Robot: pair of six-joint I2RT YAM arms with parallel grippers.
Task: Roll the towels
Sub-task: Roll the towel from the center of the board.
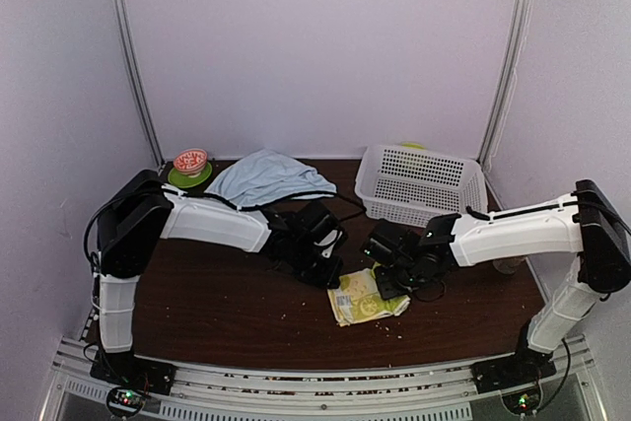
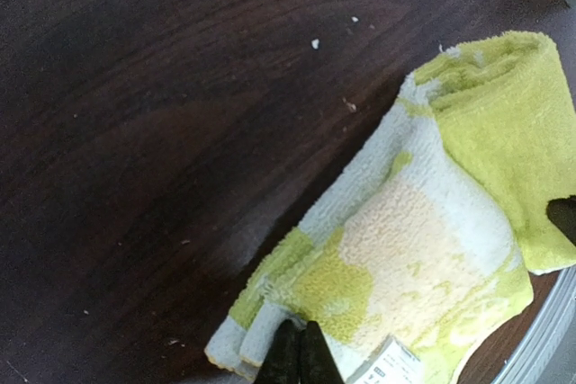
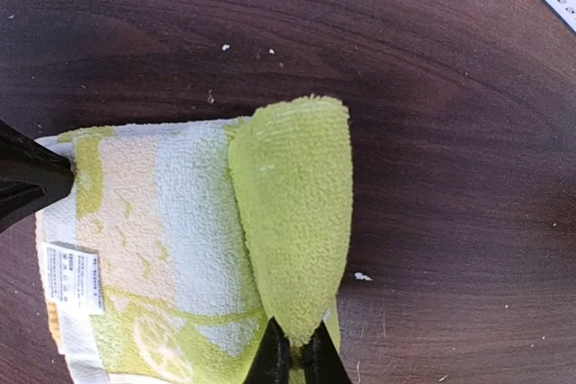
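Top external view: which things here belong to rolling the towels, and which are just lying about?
Job in hand: lime-green towel, pinched by the left pincer and the right pincer; pale-blue towel, heaped at the back.
Lying about: white basket; red bowl on a green saucer.
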